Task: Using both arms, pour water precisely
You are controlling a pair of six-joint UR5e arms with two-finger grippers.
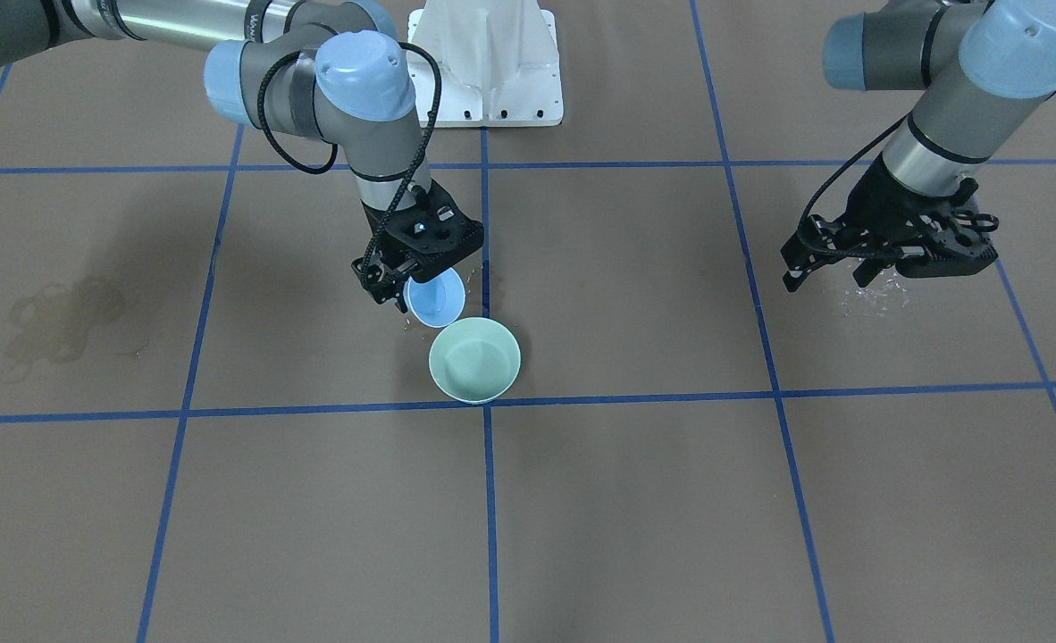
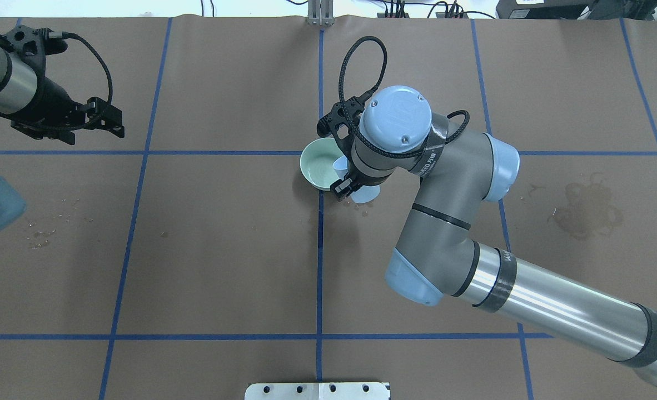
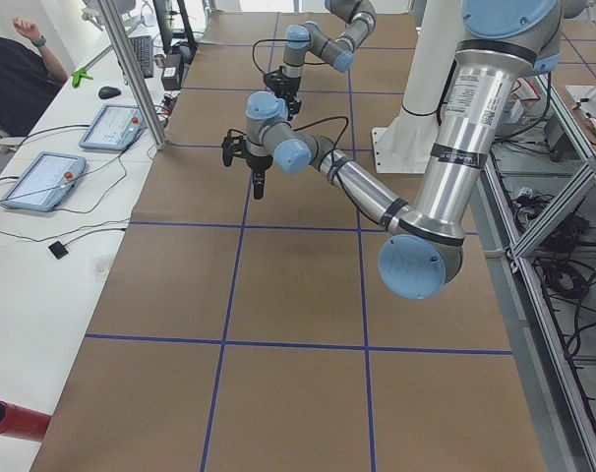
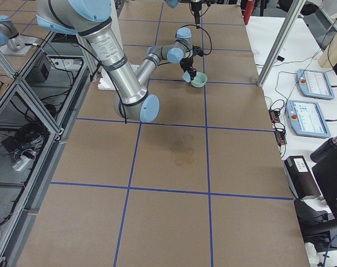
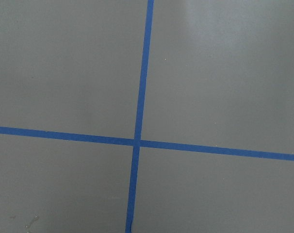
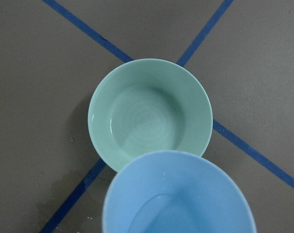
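The right claw (image 1: 403, 290) is gripping the sides of a small blue cup (image 1: 436, 297) and holds it off the table (image 1: 635, 500), tipped toward a green bowl (image 1: 474, 359) that sits on a blue tape crossing. From the right wrist camera I see the blue cup's lip overlapping the near rim of the green bowl, so the pour is lined up.

The water (image 6: 159, 216) shows only as a faint curved edge of sheen low inside the blue cup. I see no stream leaving the lip. The green bowl's floor shows pale rings, and I cannot tell whether any liquid is in it. My read is that the pour is at its start or barely under way, with most of the transfer left to do. The cup needs more tilt, then a level-off and a set-down.

The left claw (image 1: 885, 259) hangs well apart from both vessels on the far side of the table. Its fingers look spread and grip nothing, and its wrist camera shows only bare table and tape. I judge its share of the job is either done or not yet begun.

Precision is already in doubt. Small droplets (image 6: 64, 189) lie on the table just beside the green bowl, more wet specks (image 1: 876, 299) glint under the left claw, and a dried stain (image 1: 63, 321) marks the table farther off.
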